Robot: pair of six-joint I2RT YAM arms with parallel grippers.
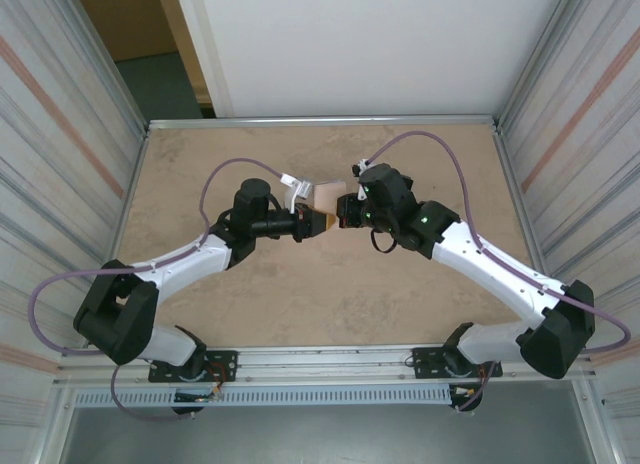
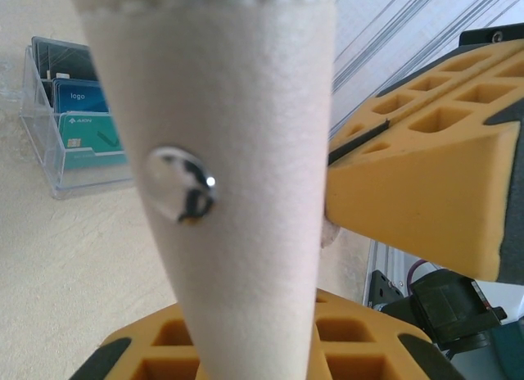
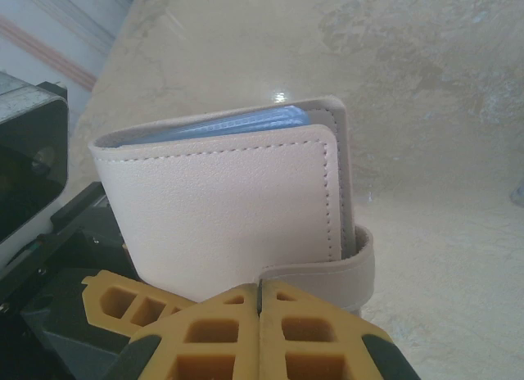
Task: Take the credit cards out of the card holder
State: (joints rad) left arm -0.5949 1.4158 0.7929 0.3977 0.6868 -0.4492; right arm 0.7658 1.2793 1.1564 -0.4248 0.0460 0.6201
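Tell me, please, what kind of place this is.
Probably a robot test cell in a lab: a left arm and a right arm bolted to a metal rail, a stone-look table, and ribbed panel walls closing it in.

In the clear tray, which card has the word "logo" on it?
The blue card, standing between the dark card behind it and the teal card in front.

Soft even light; card holder (image 2: 246, 85) close-up blurred.
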